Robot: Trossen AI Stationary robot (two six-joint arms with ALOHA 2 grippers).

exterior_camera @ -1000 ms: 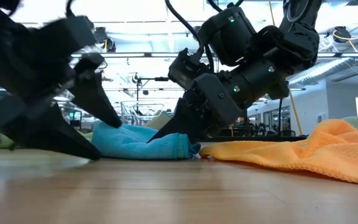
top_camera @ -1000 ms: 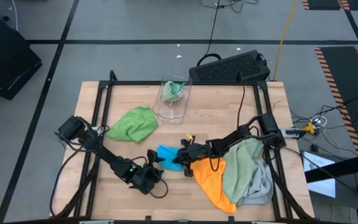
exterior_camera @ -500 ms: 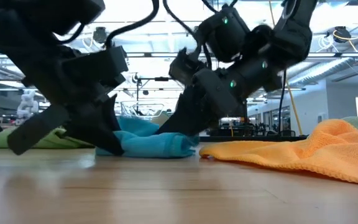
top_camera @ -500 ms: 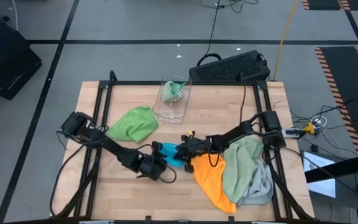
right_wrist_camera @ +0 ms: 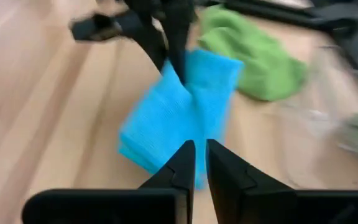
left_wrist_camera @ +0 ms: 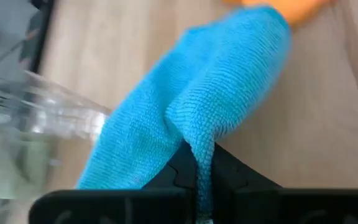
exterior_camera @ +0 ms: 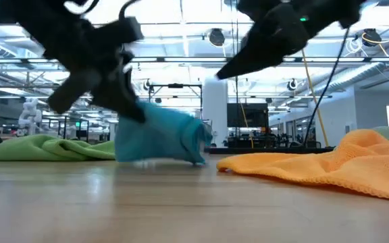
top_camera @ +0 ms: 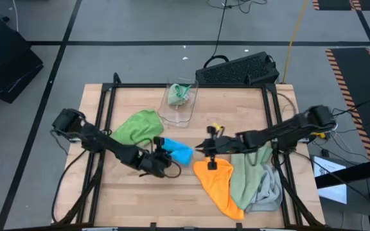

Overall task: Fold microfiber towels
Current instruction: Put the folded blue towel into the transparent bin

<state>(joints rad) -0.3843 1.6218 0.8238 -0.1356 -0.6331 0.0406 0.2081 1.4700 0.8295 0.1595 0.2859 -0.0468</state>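
Left gripper (top_camera: pixel 160 156) clamps blue towel (top_camera: pixel 175 151): fingers pinched tight on fold of cloth, rest of towel hanging beyond fingertips, lower edge near wooden table (top_camera: pixel 133 192). Bright green towel (top_camera: pixel 137 127) lies just behind left gripper; clear plastic bin (top_camera: pixel 178 102) beyond it with sage green cloth inside. Right gripper (top_camera: pixel 209 149) hovers apart from blue towel, fingers nearly together, nothing between them. Orange towel (top_camera: pixel 217 183) directly below right fingertips, beside sage green towel (top_camera: pixel 249 173) and light grey towel (top_camera: pixel 272 192).
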